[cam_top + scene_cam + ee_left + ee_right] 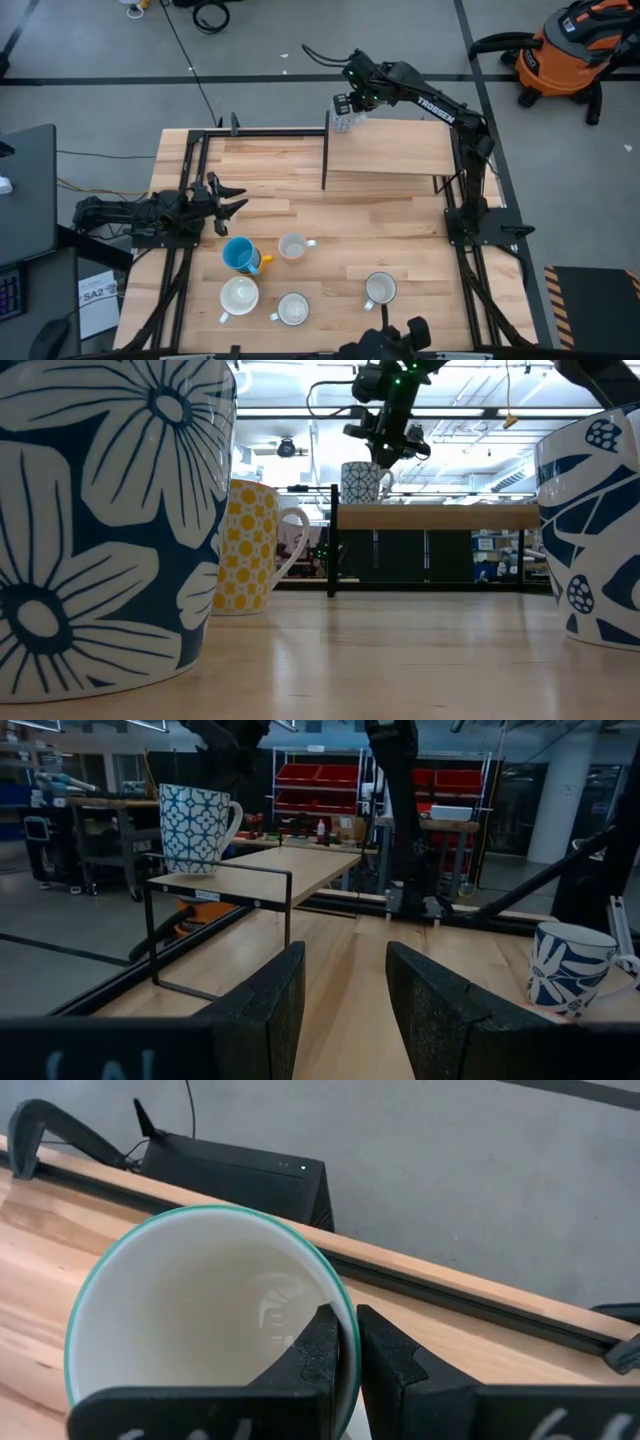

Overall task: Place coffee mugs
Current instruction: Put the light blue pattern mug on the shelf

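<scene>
Your left gripper (232, 198) waits open at the table's left edge, six mugs (240, 256) on the tabletop. Your right gripper (350, 103) pinches the patterned mug (345, 122) by its rim at the raised shelf's (400, 150) far left corner; release off-centre and it could tip over the edge.

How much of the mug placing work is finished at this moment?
Nothing is released yet. The right gripper is shut on the rim of a blue-patterned white ceramic mug at the corner of the raised wooden shelf. Six mugs wait on the wooden table, including a bright blue mug. The left gripper waits open.
</scene>
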Controlling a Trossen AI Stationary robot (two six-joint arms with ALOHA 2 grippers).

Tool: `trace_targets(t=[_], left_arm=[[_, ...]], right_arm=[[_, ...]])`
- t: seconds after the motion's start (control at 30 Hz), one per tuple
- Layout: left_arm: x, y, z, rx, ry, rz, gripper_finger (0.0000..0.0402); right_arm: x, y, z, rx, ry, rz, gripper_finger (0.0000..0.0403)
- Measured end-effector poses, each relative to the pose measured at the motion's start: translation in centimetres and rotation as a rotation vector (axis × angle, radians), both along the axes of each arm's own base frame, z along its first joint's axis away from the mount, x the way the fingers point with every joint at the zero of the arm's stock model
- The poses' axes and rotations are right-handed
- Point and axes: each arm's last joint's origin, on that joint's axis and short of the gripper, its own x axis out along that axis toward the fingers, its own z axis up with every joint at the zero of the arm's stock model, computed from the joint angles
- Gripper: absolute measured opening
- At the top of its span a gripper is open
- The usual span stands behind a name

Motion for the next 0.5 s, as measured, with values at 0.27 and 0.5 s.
trace_targets(t=[0.27,0.5], left_arm=[[0.00,0.00,0.00,0.000,0.000,0.000,0.0149],[0.00,0.00,0.00,0.000,0.000,0.001,0.0149]], right_arm=[[-0.01,0.05,-0.03,0.005,0.003,0.004,0.0030],[0.11,0.21,-0.04,0.007,0.002,0.010,0.0031]])
